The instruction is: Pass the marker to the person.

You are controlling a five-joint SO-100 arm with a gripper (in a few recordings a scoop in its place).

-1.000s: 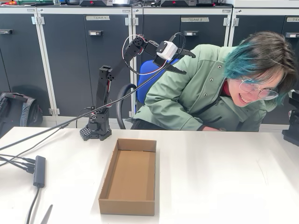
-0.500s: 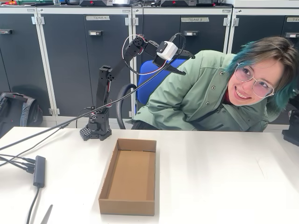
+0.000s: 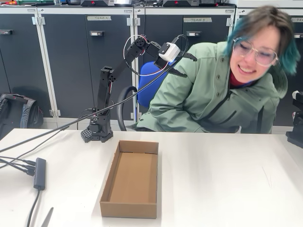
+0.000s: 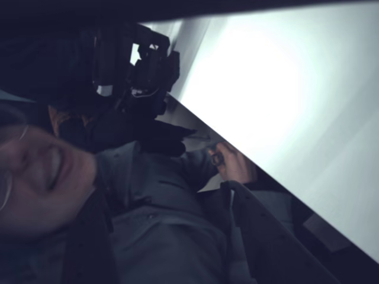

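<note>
Fixed view: the jaws [image 3: 183, 65] are raised near the person [image 3: 222, 90], spread wide, holding nothing. A marker would be light, stiff and smooth; grip mid-barrel.

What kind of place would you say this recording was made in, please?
Probably a robotics lab or teaching workshop: dark labelled storage cabinets line the back wall, a small robot arm stands on a white table, and cables trail across it.

The black five-joint arm [image 3: 106, 90] was raised high, its two-finger gripper [image 3: 187, 65] spread apart and empty.
</note>
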